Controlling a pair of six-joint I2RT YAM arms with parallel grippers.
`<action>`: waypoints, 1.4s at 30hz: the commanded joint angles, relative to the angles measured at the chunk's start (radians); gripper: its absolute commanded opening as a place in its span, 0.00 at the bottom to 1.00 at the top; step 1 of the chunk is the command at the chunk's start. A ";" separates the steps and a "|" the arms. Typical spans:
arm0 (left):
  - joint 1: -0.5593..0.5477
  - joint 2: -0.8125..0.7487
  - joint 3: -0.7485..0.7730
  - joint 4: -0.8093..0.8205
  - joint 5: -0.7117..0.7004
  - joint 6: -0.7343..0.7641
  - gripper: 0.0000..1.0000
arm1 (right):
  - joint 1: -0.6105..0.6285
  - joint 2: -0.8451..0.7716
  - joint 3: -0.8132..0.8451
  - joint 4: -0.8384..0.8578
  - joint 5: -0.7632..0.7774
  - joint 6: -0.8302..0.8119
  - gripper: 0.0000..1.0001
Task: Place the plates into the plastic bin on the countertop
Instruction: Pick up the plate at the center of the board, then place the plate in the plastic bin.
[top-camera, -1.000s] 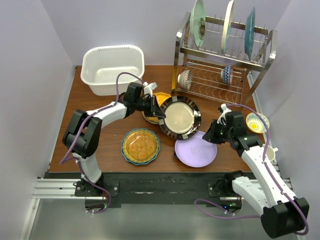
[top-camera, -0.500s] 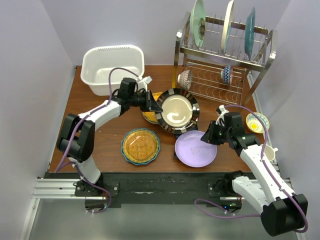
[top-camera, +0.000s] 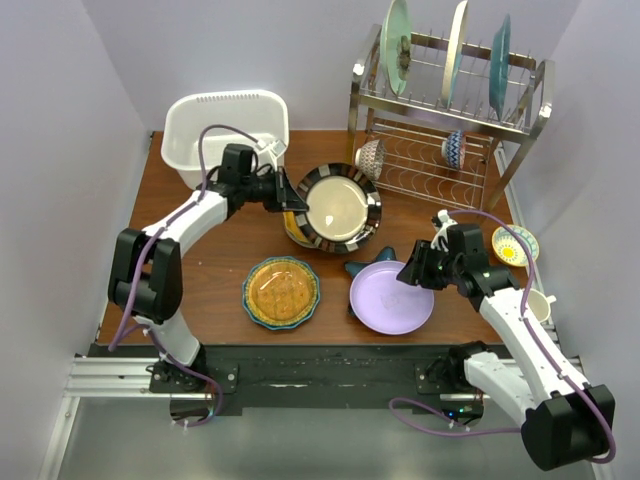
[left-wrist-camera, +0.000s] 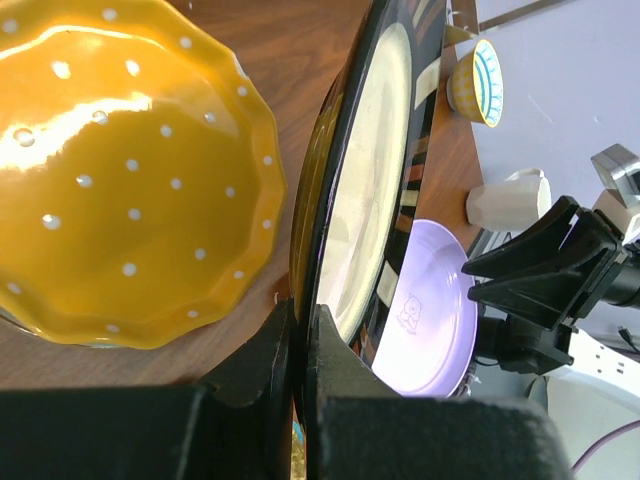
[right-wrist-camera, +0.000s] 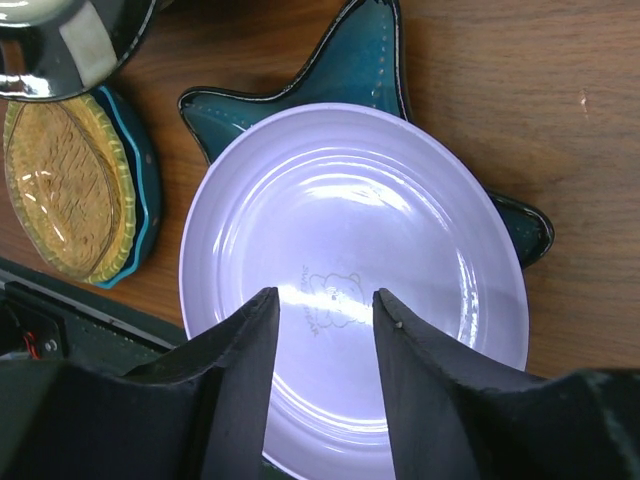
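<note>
At far left, the white plastic bin (top-camera: 182, 150) sits at the back corner of the countertop (top-camera: 210, 270). Just right of it, my left gripper (top-camera: 297, 207) is clamped on the left rim of the black-rimmed cream plate (top-camera: 338, 207). The plate is tilted, with its cream face turned up and to the right. In the left wrist view it is nearly edge-on, running straight away from the fingers (left-wrist-camera: 255, 355). The orange scalloped plate (left-wrist-camera: 120, 190) lies flat beneath it. Nearer me is the amber plate (top-camera: 281, 292). To the right, the lavender plate (top-camera: 392, 297) lies on the blue star-shaped plate (top-camera: 357, 268), whose points poke out. My right gripper (right-wrist-camera: 322, 300) hovers over the lavender plate, jaws apart.
</note>
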 joint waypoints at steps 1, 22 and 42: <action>0.023 -0.079 0.102 0.050 0.107 0.019 0.00 | 0.002 0.002 0.010 0.026 -0.006 -0.006 0.49; 0.178 -0.036 0.278 -0.092 0.087 0.089 0.00 | 0.003 0.006 0.001 0.028 0.009 -0.012 0.62; 0.272 0.090 0.511 -0.119 -0.061 0.005 0.00 | 0.002 -0.033 0.007 0.009 0.041 -0.007 0.66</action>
